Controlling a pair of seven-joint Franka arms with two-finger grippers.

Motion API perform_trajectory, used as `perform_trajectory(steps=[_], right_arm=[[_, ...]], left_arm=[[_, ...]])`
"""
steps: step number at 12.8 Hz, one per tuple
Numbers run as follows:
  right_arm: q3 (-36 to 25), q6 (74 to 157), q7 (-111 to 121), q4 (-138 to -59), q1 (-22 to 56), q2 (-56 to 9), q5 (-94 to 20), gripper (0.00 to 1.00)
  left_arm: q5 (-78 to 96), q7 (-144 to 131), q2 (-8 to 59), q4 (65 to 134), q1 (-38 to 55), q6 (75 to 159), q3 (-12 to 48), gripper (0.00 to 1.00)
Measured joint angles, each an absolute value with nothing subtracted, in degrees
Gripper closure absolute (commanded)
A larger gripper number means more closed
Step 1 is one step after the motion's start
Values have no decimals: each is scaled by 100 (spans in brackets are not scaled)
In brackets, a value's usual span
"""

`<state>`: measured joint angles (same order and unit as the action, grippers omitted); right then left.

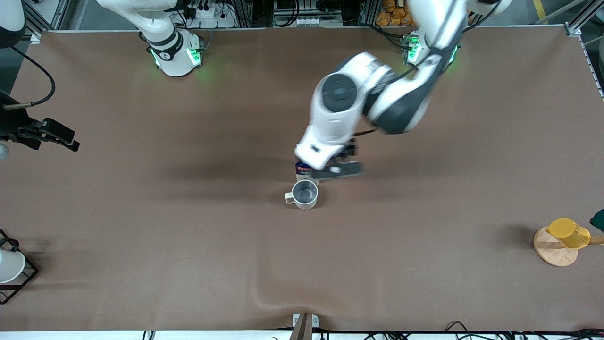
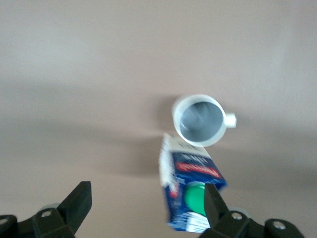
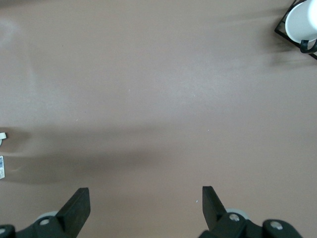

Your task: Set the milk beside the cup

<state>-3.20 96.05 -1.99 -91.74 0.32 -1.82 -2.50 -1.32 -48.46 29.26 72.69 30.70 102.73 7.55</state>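
Note:
The milk (image 1: 302,167), a dark-blue carton with a green cap, stands on the brown table right beside the cup (image 1: 305,193), just farther from the front camera. The cup is a beige mug with a grey inside and a small handle. My left gripper (image 1: 337,171) hangs over the milk and hides most of it in the front view. In the left wrist view my left gripper (image 2: 147,191) is open. One fingertip (image 2: 210,201) overlaps the milk (image 2: 190,173) and the other is well clear. The cup (image 2: 199,119) shows past it. My right gripper (image 1: 66,139) waits open over bare table at the right arm's end, as the right wrist view (image 3: 146,193) shows.
A yellow plastic cup (image 1: 568,233) hangs on a wooden mug stand with a round base at the left arm's end, near the front camera. A white cup in a black wire holder (image 1: 9,267) sits at the right arm's end and shows in the right wrist view (image 3: 302,22).

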Motion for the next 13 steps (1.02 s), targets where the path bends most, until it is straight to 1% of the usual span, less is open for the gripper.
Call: perform_trajectory(steps=[4, 7, 10, 13], right_arm=[[-309, 9527, -326, -9167, 32, -182, -250, 0], [-305, 9507, -340, -9165, 32, -182, -250, 0], [-305, 9498, -343, -9164, 32, -182, -249, 0], [-305, 9399, -343, -9164, 32, -182, -249, 0]], left_arm=[[-133, -3826, 1811, 7263, 1798, 9385, 747, 0], [-133, -3104, 1169, 7284, 1036, 8558, 751, 0], [-133, -2835, 806, 7342, 510, 8279, 754, 0], [-133, -2100, 748, 7383, 152, 8104, 749, 0]])
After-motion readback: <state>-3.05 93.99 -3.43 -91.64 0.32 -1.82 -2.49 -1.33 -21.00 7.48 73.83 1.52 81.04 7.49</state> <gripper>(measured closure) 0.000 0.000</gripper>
